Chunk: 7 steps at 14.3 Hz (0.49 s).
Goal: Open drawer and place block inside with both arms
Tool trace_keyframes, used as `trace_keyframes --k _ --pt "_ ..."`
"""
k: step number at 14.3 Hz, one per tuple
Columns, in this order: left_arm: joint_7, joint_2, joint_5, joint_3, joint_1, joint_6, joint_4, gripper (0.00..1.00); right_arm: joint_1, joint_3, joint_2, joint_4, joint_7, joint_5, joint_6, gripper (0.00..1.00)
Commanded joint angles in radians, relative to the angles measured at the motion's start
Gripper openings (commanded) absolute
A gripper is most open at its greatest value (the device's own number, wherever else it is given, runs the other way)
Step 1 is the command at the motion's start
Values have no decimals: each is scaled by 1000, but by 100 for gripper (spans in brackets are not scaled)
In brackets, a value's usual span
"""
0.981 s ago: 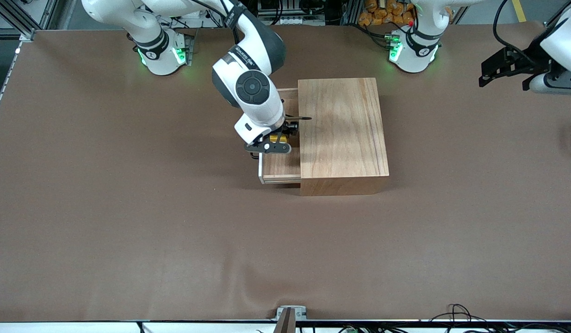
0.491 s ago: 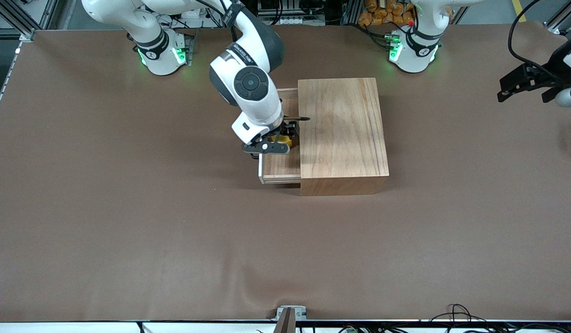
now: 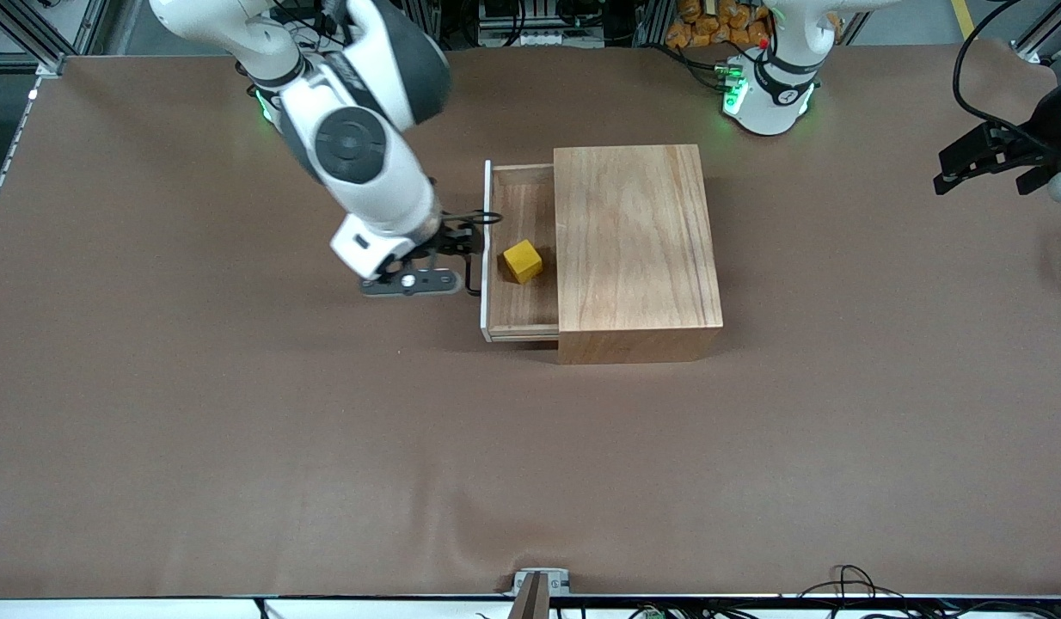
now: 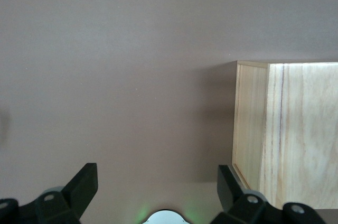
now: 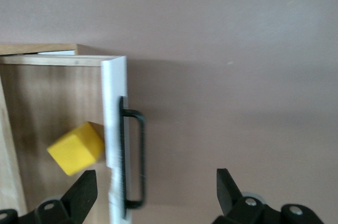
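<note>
The yellow block (image 3: 522, 260) lies in the open drawer (image 3: 530, 198), which sticks out of the light-wood box (image 3: 638, 249) toward the right arm's end of the table. My right gripper (image 3: 449, 251) is open and empty, just outside the drawer's white front, over the black wire handle (image 3: 473, 258). The right wrist view shows the block (image 5: 75, 148), the white front (image 5: 115, 102), the handle (image 5: 134, 155) and my open right gripper (image 5: 156, 187). My left gripper (image 3: 982, 161) is open and empty, up in the air at the left arm's end of the table; the left wrist view shows it (image 4: 157, 179).
The box (image 4: 288, 134) shows in the left wrist view, with the left arm's green-lit base (image 4: 166, 216) at the frame's edge. Both bases (image 3: 303, 99) (image 3: 767, 90) stand farther from the front camera than the box. Brown table (image 3: 324, 447) surrounds the box.
My right gripper has let go of the block and drawn out of the drawer toward the right arm's end. The block now lies in the drawer. The left gripper has shifted slightly.
</note>
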Motion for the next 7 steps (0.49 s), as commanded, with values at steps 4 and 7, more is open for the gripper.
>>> trace_keyframes --k 4,7 --pt "27 -2 1 -3 5 1 9 100 -154 17 -174 -50 -164 -44 -152 100" --pt "45 -1 1 -5 4 -1 11 100 -270 17 -223 -50 -252 -44 -201 100"
